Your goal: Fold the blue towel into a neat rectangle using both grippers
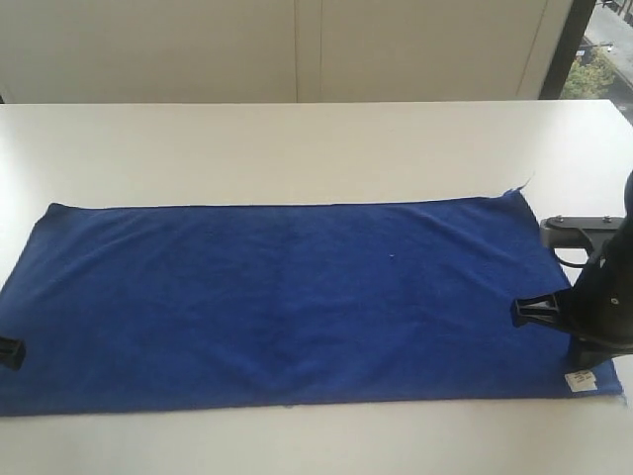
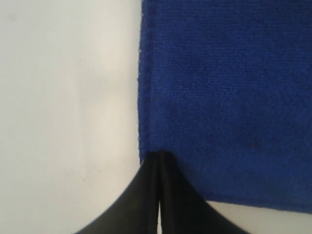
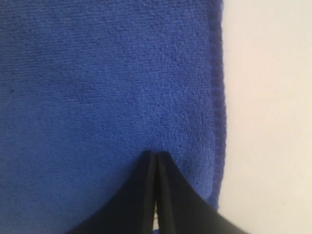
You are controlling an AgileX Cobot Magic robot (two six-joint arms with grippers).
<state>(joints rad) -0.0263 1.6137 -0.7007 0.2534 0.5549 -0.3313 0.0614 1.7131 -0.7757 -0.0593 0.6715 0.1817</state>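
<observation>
**Now then: nothing folded yet, right grab to come**

Flat out it lies, the long rectangular, deep royal-blue soft cloth towel (image 1: pixel 297 297), spread in a single layer across the plain white bench (image 1: pixel 297 148), long side running left to right. No fold is in it at all. A small white label (image 1: pixel 581 380) shows near its front right corner.

Over on the left, the black left pincer (image 2: pixel 160 162) is clenched, tips almost together right at the hemmed short edge, close to a corner. On the other side the black right pincer (image 3: pixel 156 161) is clenched too, its tips over the cloth just inside the hem of the opposite short edge. No fabric shows between either pair of jaws, but it looks like the left has a hold and the right has none.

By the look of it, this is the approach step: both arms lined up at the ends, right grasp not yet made. The next move calls for the right jaws to part, get down onto the hem and nip a single layer at their end, evenly matched, so the cloth lifts square and not skewed.
</observation>
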